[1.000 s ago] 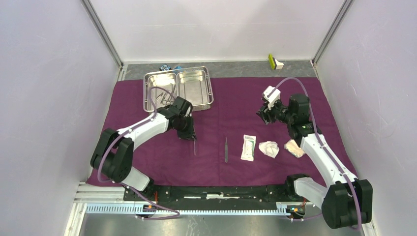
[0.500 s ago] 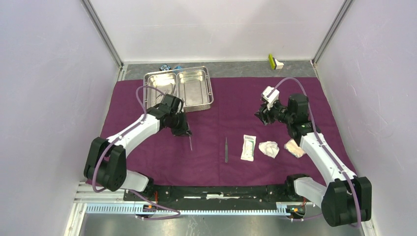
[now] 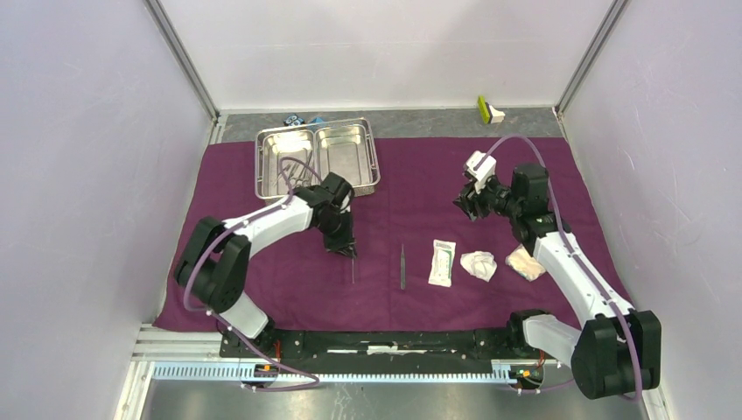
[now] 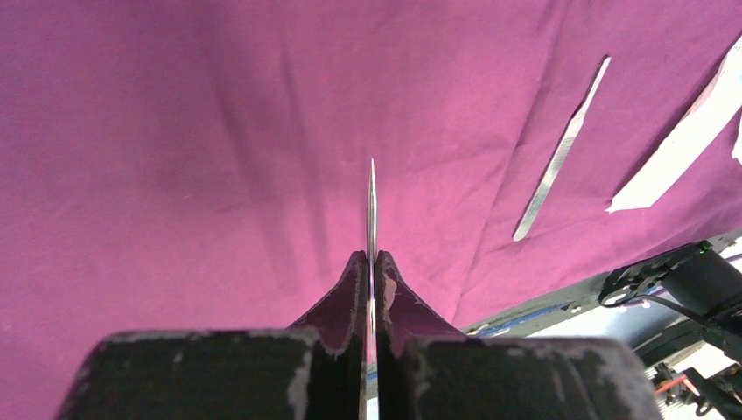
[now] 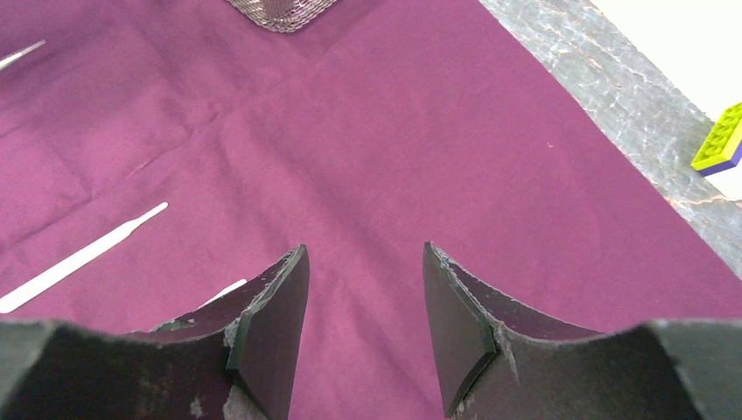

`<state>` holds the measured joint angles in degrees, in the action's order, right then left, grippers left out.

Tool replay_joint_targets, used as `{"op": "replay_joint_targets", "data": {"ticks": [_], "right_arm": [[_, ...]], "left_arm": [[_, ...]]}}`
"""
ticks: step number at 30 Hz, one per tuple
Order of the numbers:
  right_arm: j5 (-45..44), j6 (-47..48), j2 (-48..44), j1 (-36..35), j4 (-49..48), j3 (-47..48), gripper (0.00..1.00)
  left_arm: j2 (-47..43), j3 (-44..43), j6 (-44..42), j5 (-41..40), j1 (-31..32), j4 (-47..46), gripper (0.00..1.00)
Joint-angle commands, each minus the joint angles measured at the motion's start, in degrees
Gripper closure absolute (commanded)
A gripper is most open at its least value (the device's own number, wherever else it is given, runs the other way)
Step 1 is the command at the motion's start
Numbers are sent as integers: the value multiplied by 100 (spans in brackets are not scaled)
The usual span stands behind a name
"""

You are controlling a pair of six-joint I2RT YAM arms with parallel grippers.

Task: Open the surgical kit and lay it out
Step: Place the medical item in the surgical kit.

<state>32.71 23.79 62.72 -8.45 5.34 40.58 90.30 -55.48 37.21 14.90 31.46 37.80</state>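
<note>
Cloth, purple, lies spread flat over the table. The steel tray sits on it at 11 o'clock, with metal tools in its left compartment. The left gripper hangs at 8 o'clock of the cloth's middle, its jaws pinched tight on a slim metal instrument that points down at the cloth. At 6 o'clock lies a second slim instrument. Toward 4 o'clock, side by side, lie the white packet and two gauze wads – none touching. The right gripper hovers at 3 o'clock, fingers spread – nothing between them.
</note>
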Motion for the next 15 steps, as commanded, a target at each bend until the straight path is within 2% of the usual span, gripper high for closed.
{"op": "replay_joint_targets", "data": {"ticks": [1, 9, 15], "right_arm": [[-219, 209, -69, 32, 109, 307, 43], [-360, 243, -243, 28, 235, 205, 43], [-414, 341, -503, 32, 379, 44, 43]], "left_arm": [[440, -518, 479, 15, 301, 245, 98], [1145, -1174, 665, -109, 1166, 419, 98], [1370, -1408, 946, -171, 1327, 313, 98]]}}
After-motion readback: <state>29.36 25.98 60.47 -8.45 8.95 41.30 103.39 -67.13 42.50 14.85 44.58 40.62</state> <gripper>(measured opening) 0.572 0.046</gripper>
